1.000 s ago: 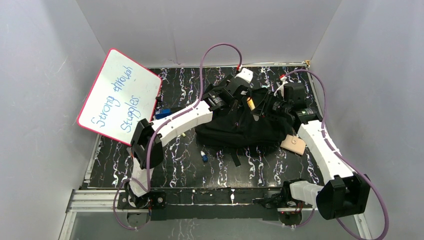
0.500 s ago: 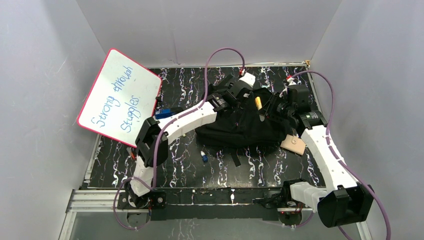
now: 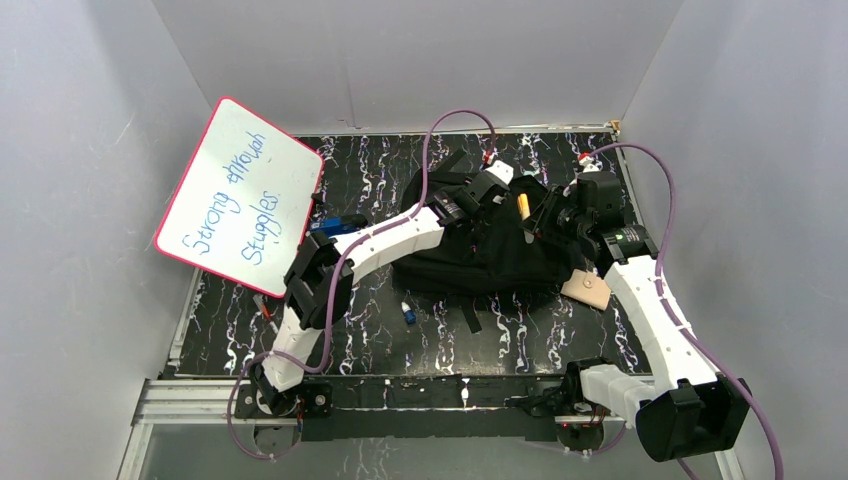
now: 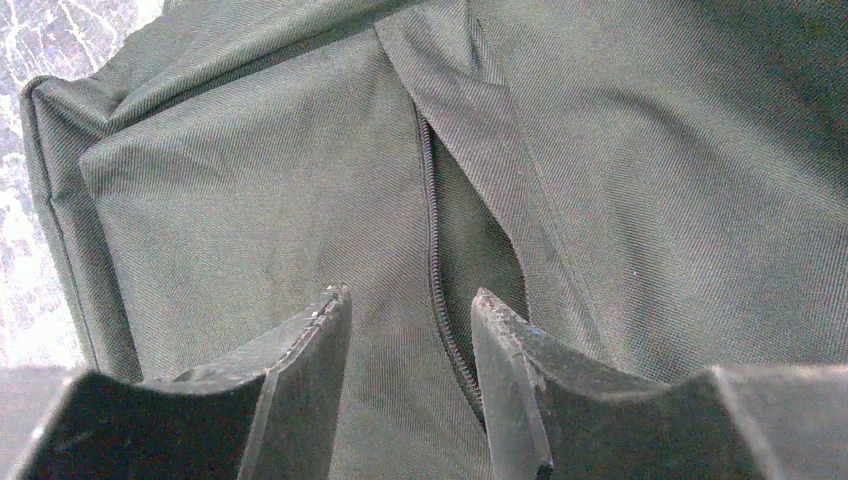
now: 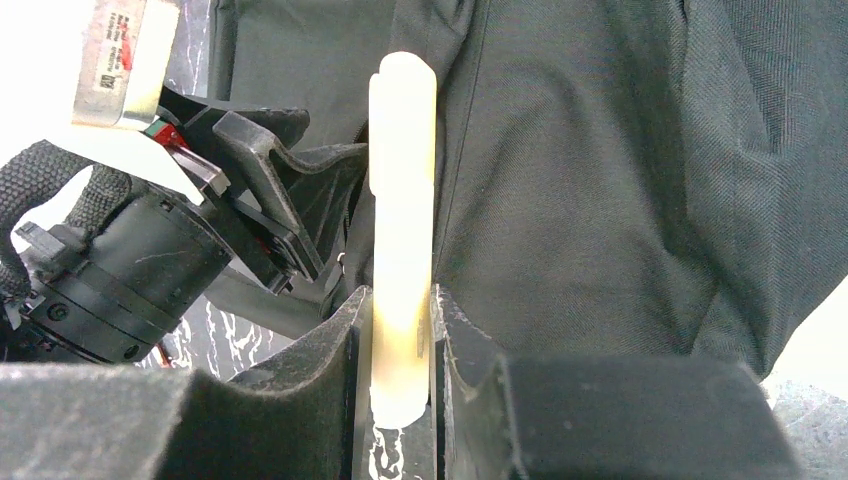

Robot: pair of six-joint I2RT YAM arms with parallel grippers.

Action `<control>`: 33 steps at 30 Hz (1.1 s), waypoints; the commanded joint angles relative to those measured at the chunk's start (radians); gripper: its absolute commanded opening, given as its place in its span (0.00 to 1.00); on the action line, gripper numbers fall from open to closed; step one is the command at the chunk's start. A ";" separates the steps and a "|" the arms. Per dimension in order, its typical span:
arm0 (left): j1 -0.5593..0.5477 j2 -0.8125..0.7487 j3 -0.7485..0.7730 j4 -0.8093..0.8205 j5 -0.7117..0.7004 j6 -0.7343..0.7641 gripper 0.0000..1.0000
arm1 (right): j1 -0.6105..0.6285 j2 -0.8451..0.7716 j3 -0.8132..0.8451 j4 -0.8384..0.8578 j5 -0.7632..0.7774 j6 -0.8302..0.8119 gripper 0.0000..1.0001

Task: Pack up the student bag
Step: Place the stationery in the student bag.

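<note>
- student bag [image 3: 480, 255] lies flat on table [image 3: 500, 335], right of the whiteboard [image 3: 240, 195].
- left gripper [image 4: 410, 300]: fingers apart, straddling the zipper slit [image 4: 435, 230], holding nothing.
- right gripper [image 5: 400, 298]: fingers clamped on yellow marker [image 5: 402, 180].
- Risk: slit barely gapes and nothing spreads it, so marker could snag fabric, pivot in the grip, drop outside.

Whiteboard [image 3: 240, 195], tan card [image 3: 586, 290], marbled table [image 3: 500, 340]

Your top view is bright, even, softly shadowed. In your right wrist view the stick [image 5: 402, 200] blows out white, upper left too. Left wrist: bag [image 4: 620, 150] weave sharp.
</note>
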 commanded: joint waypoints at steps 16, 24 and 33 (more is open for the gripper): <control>0.005 0.037 0.047 -0.033 -0.008 0.004 0.45 | -0.005 -0.027 -0.022 0.027 0.003 -0.006 0.00; 0.005 0.056 0.057 -0.041 -0.027 0.021 0.37 | -0.005 -0.029 -0.022 0.028 0.002 -0.006 0.00; 0.004 0.033 0.098 -0.042 -0.089 0.048 0.08 | -0.005 -0.027 -0.027 0.052 -0.043 0.001 0.00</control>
